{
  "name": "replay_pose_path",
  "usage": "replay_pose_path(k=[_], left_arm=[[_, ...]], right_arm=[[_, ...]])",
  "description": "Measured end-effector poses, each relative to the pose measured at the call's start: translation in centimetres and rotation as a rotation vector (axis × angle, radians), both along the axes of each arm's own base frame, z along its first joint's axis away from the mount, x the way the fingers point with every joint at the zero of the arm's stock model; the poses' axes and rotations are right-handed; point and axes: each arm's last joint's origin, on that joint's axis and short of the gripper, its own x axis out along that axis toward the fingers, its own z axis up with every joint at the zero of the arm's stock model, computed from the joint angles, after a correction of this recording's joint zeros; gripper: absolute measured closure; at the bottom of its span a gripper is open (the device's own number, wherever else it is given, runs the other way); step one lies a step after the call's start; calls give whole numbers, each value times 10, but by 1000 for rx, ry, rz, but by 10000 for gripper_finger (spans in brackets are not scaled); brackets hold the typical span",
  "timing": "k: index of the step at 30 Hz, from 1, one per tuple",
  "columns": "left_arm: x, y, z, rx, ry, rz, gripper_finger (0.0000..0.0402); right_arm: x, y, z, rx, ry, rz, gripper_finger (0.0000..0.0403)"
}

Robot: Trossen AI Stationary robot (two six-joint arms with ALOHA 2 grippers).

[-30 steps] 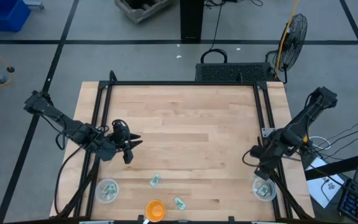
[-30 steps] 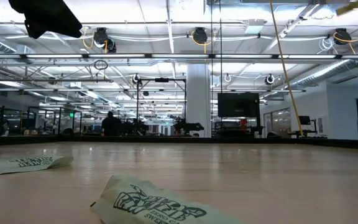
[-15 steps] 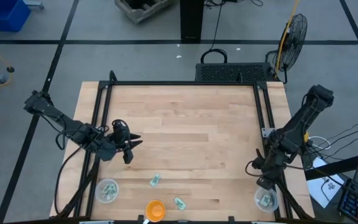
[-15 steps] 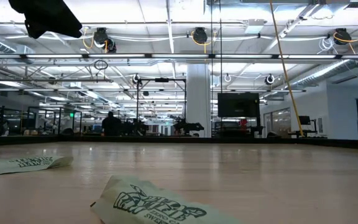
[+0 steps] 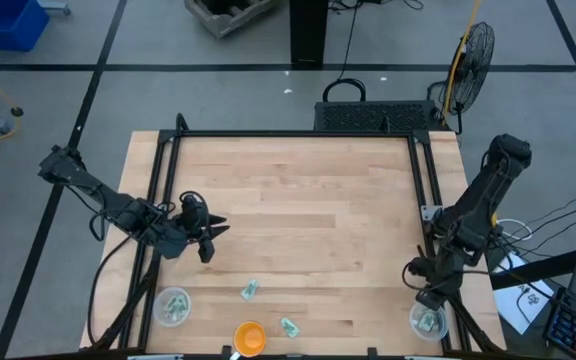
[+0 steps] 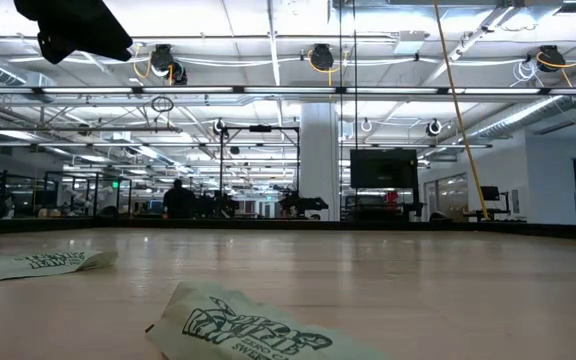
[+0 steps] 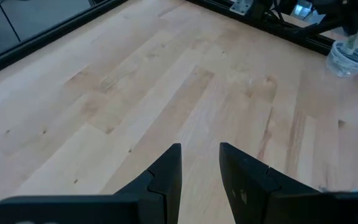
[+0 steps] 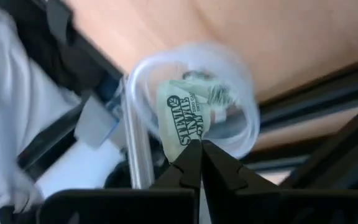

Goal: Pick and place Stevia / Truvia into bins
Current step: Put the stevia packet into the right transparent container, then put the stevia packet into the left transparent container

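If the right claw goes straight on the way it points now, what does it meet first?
Most likely the clear cup directly ahead: the right claw is shut on a Stevia sachet just over its opening. Depth is uncertain.

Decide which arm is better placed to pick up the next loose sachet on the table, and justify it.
Left. Its gripper hangs free near the two loose sachets, while the right gripper pinches a sachet above the right cup.
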Motion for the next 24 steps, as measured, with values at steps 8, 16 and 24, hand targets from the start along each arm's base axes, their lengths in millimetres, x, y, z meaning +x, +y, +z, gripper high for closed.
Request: replay_pose_path(k=[8, 16, 24], left_arm=[[0, 0, 0, 3, 2, -2, 289], [0, 0, 0, 27, 9, -18, 289], [0, 0, 0, 32, 9, -18, 289]], right_arm=[[6, 15, -16, -78, 22, -34, 402], [7, 21, -30, -139, 137, -44, 363], [9, 20, -34, -194, 52, -7, 316]])
